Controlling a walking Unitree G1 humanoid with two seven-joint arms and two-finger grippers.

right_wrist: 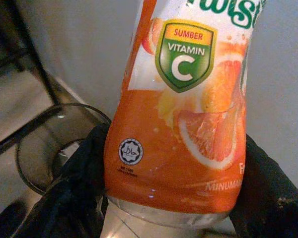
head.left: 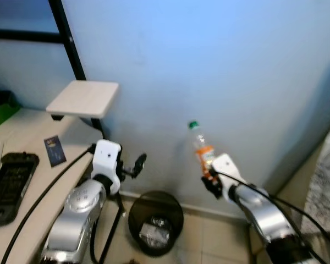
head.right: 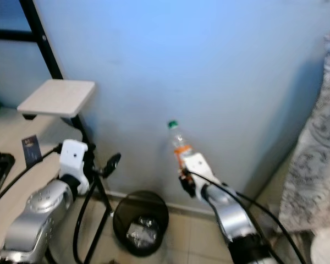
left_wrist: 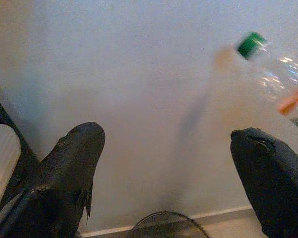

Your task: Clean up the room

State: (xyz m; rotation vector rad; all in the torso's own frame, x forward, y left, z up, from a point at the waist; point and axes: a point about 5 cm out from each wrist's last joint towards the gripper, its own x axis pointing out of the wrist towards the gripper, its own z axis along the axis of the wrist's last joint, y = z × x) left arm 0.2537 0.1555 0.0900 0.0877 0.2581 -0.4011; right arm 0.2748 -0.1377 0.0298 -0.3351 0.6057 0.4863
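Orange bottle (right_wrist: pixel 181 119) in right claw (right_wrist: pixel 174 198), bin (head.left: pixel 155 221) below

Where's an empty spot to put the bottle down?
Free: the small shelf top, and the tile floor right of the bin. Crowded: the desk holds a handheld device and a card. The right gripper holds the bottle.

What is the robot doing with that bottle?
The robot is tidying up. Its right tool is shut on an orange drink bottle with a green cap, holding it up in front of the blue wall. A black mesh trash bin stands on the floor below, a bit toward the robot's left, with some rubbish already inside. The left tool is open and holds nothing, raised beside the desk.
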